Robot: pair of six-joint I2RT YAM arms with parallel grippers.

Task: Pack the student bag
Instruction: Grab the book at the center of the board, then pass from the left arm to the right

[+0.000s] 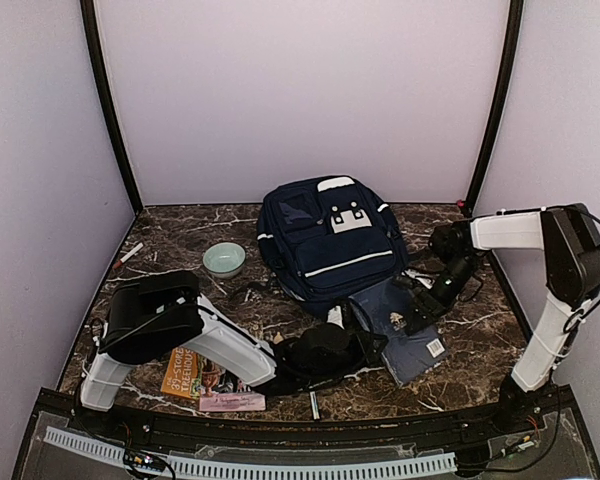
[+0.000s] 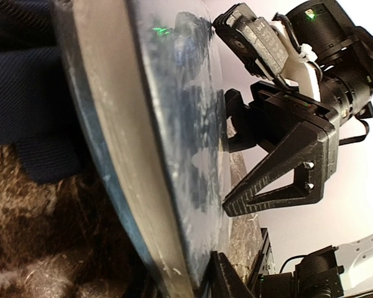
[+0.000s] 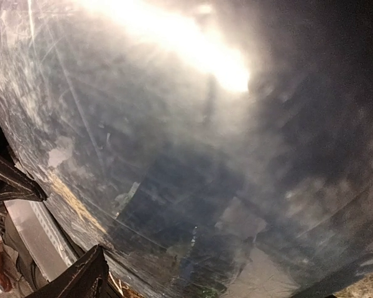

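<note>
- Step in hand, as I read it: picking up the notebook to go into the student bag; nothing looks packed yet.
- Student bag lies flat at the back centre of the surface, front pockets and white stripes facing up. No open mouth shows from above, so I cannot tell whether the main zip is undone.
- Notebook sits just in front of the bag's near edge, between the two arms, with the bag's navy fabric right behind it in the left wrist view.
- Left gripper looks pinched narrow on the notebook's near-left edge. The left wrist view shows the cover edge-on running through its jaws, one finger against the glossy face.
- Right gripper stands wide and holds nothing. It hovers just beside the notebook's other side, and the cover fills its wrist view.
- Next move probably calls for the right gripper to support the free side, or to go and open the bag, while the left lifts.
- Glossy cover could slip in a one-edge pinch, so lift slowly.
- Bowl and orange book lie well apart on the left, untouched.
</note>
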